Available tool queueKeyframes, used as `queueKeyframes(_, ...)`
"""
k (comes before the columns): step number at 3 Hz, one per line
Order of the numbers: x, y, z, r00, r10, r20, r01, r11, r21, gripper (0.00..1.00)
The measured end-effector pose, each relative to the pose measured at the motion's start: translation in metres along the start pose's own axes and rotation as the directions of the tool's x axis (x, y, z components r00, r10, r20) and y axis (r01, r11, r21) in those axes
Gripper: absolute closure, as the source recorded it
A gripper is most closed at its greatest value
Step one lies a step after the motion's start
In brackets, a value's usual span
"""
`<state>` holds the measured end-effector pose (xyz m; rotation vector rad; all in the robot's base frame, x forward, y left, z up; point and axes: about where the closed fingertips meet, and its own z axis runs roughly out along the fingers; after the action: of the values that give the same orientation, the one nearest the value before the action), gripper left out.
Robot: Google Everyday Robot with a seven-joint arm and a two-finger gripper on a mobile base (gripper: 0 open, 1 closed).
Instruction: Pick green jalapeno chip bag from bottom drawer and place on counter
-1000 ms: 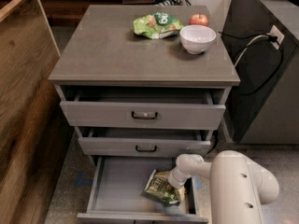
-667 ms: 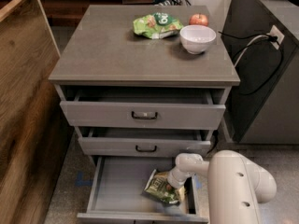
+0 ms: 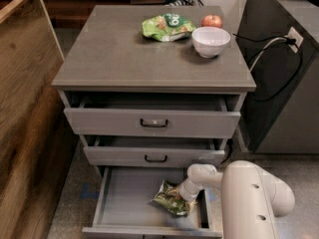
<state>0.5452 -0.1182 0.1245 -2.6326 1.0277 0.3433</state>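
Now, gripper [image 3: 186,193]: at the bag's 3 o'clock edge; whether it has hold, cannot tell.
green jalapeno chip bag [image 3: 169,201]: bottom drawer [image 3: 127,198], 4 o'clock side.
Your move: confirm hold, lift straight, then counter [image 3: 124,54].

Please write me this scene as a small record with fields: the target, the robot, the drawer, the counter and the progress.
target: crinkled dark olive-green chip bag, lying in the wide grey bottom drawer, right of centre
robot: white end effector, down in that drawer, at the bag's right side
drawer state: pulled open
counter: flat grey counter, holding a lime-green snack bag, a white round bowl, a red apple
progress: bag not yet on counter
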Motion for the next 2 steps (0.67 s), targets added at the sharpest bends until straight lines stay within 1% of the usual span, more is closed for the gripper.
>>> queueKeyframes(1,0.0,0.0015,0.0008,1.0,0.002,-0.001,-0.002,1.0,-0.002,0.64)
queueKeyframes(2,-0.0021,0.0003,-0.0053,1.0,0.002,-0.001,-0.002,1.0,-0.002,0.88)
